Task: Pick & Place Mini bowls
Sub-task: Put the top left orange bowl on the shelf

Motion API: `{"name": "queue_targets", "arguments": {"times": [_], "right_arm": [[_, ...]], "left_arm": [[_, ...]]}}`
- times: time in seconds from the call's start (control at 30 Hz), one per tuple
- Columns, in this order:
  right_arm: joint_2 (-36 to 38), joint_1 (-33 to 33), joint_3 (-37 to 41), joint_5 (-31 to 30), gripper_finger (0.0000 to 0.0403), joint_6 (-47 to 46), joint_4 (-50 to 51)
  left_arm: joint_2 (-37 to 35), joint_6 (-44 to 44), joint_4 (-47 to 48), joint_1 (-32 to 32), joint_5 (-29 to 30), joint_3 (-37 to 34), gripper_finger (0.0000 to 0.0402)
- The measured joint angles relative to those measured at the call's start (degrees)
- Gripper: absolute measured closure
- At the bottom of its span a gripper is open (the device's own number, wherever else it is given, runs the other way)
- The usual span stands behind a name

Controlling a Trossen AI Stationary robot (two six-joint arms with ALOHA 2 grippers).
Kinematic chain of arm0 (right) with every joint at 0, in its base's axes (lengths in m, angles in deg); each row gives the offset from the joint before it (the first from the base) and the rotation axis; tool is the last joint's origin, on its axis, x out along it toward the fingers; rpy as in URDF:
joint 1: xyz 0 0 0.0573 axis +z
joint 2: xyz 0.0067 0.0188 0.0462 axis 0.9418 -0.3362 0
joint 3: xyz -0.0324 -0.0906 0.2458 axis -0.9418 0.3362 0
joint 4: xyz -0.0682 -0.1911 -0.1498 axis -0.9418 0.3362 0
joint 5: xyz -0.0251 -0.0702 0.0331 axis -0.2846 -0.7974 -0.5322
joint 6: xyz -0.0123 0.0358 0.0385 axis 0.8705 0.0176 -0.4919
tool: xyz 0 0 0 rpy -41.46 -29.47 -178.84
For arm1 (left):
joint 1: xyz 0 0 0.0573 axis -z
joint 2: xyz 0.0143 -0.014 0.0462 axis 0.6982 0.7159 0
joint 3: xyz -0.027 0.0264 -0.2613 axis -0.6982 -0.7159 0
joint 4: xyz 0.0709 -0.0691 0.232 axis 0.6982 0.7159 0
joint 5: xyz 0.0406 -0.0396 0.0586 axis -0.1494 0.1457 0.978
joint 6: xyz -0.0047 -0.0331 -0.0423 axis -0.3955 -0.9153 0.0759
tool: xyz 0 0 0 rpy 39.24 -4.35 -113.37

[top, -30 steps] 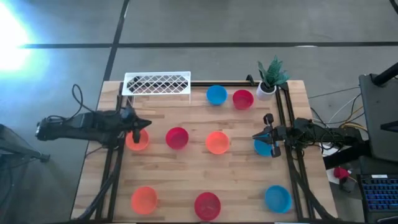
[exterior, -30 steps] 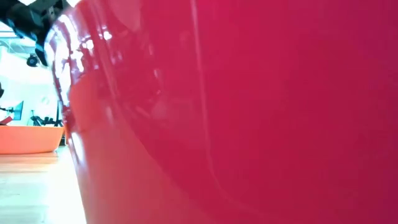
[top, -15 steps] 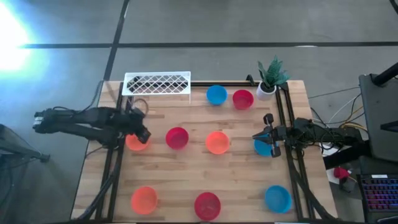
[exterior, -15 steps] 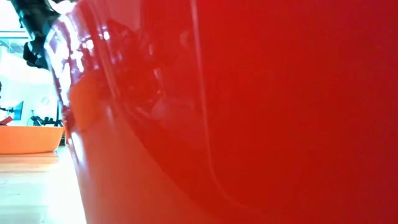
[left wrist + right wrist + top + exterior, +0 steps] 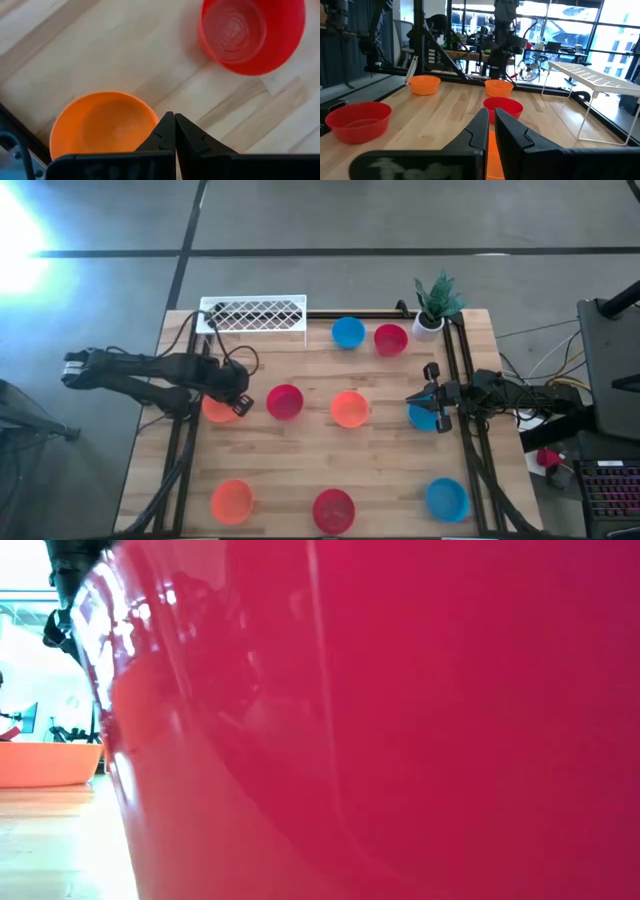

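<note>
Several mini bowls in orange, red and blue sit upright on the wooden table. My left gripper [image 5: 238, 402] [image 5: 174, 120] is shut and points down, just right of the left orange bowl [image 5: 216, 409] [image 5: 102, 122]. The middle-row red bowl [image 5: 285, 402] [image 5: 252, 32] lies farther right. My right gripper [image 5: 416, 399] [image 5: 490, 122] is shut and waits level at the right side, above a blue bowl [image 5: 422, 417], facing the middle orange bowl [image 5: 349, 409]. The low view is almost filled by the near red bowl [image 5: 400, 740]. My left gripper's shut fingertips [image 5: 169, 122] stand from above right beside the left orange bowl's rim [image 5: 154, 119], on the side toward the red bowl. I cannot tell whether they touch it. The bowl sits flat on the table.
A white wire rack [image 5: 252, 314] and a potted plant [image 5: 436, 302] stand at the far edge, with a blue bowl [image 5: 348, 332] and a red bowl [image 5: 390, 338] between them. Orange [image 5: 232, 500], red [image 5: 333, 510] and blue [image 5: 447, 499] bowls line the near edge.
My left gripper has moved from above the left orange bowl down and a little toward the table's near edge, ending at the bowl's right rim, and its arm has bent and swung round. It has stayed shut. The bowls have kept their places.
</note>
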Motion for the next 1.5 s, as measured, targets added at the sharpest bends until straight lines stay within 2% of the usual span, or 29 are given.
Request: {"name": "queue_targets", "arguments": {"times": [0.17, 0.37, 0.5, 0.87, 1.27, 1.5], "right_arm": [[0.0, 0.0, 0.0, 0.0, 0.0374, 0.0, 0.0], [0.0, 0.0, 0.0, 0.0, 0.0374, -1.3, 0.0], [0.0, 0.0, 0.0, 0.0, 0.0374, -1.4, 0.0], [0.0, 0.0, 0.0, 0.1, 0.0374, 0.1, 0.1], [0.0, 0.0, 0.0, 0.1, 0.0374, 0.2, 0.1], [0.0, 0.0, 0.0, 0.2, 0.0374, 0.2, 0.1]], "left_arm": [[1.0, -0.4, 0.0, 0.0, -3.2, 0.1, 0.0385], [1.3, -1.3, 0.0, 0.0, -3.8, 0.1, 0.0337], [2.4, -0.8, 0.0, 0.0, -3.8, -0.6, 0.032], [7.5, 0.6, -0.9, 0.0, -3.6, -2.0, 0.0319], [16.4, 0.1, -2.7, 0.0, -2.9, -2.0, 0.0319], [17.9, -1.1, -2.7, 0.0, -3.0, -2.0, 0.0319]]}}
